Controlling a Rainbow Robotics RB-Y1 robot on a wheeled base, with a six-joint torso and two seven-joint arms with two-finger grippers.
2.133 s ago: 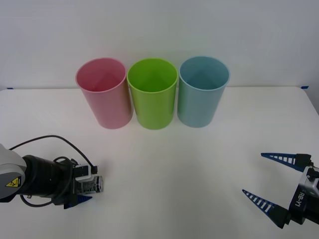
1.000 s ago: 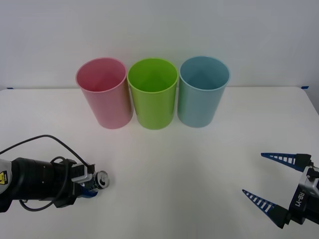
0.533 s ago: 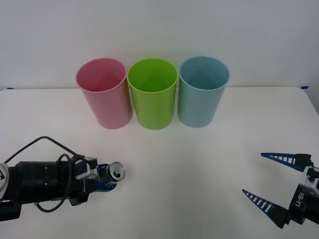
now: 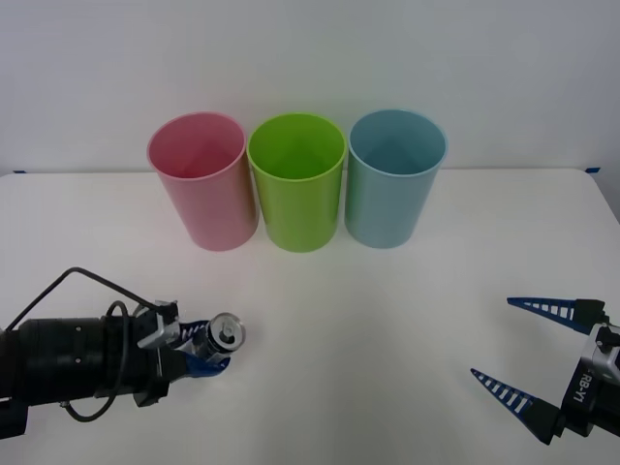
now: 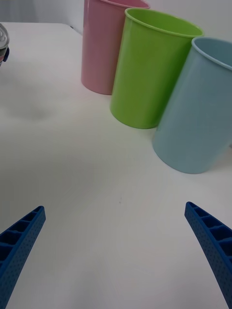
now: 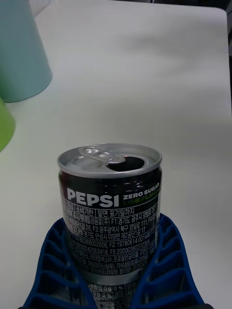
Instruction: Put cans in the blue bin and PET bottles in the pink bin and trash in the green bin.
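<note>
Moved: left gripper (image 4: 199, 351) carried can (image 4: 225, 335) nearer blue bin (image 4: 395, 179) | clamped on can | right gripper (image 4: 531, 356) wide, idle | risk: opened can slips, spilling dregs before bin

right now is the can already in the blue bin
No, the can sits clamped in the left claw above the table, well short of the blue bin.

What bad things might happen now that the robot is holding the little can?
1. The can is already opened, and in the front view the left gripper holds it tilted, so any leftover drink might spill on the table.
2. The blue bin is farthest from it, past the pink bin and green bin; the arm might bump one or drop the can in the wrong one.

The right gripper waits open, low at the right.
</note>
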